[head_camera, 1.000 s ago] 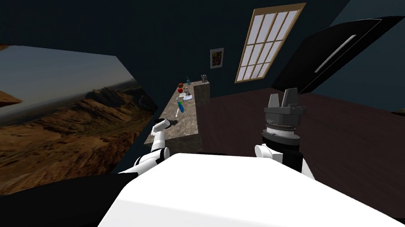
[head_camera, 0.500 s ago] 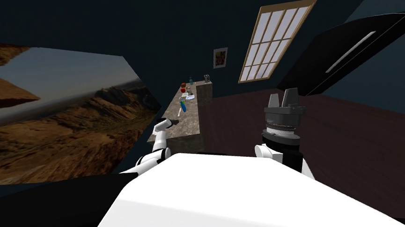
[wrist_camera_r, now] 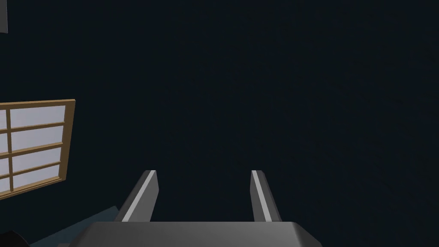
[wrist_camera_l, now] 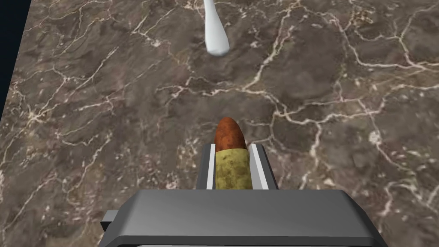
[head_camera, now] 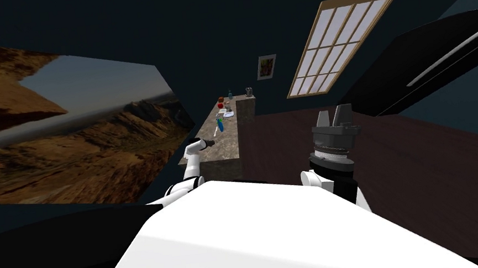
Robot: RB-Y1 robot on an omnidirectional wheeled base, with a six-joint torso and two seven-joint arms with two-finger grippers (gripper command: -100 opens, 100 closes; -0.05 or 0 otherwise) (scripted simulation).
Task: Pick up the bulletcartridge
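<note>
The bullet cartridge (wrist_camera_l: 230, 152) has a dull yellow-green case and a rust-brown rounded tip. My left gripper (wrist_camera_l: 231, 165) is shut on it, its two fingers pressing the case's sides, with the tip sticking out beyond them. It hangs above a brown marble counter (wrist_camera_l: 107, 107). In the head view my left gripper (head_camera: 208, 143) reaches over the near end of that counter (head_camera: 229, 147). My right gripper (wrist_camera_r: 202, 188) stands open with nothing between its fingers, raised in front of my chest (head_camera: 334, 115).
A white spoon-like handle (wrist_camera_l: 214, 32) lies on the counter beyond the cartridge. Farther along the counter sit a blue item (head_camera: 219, 125), a white plate (head_camera: 228, 114), a red object (head_camera: 221, 104) and several small containers. The counter's edge borders a black area.
The head view has swung, so the counter and window have shifted right in the picture. My left arm stays over the counter's near end. The right arm has not moved.
</note>
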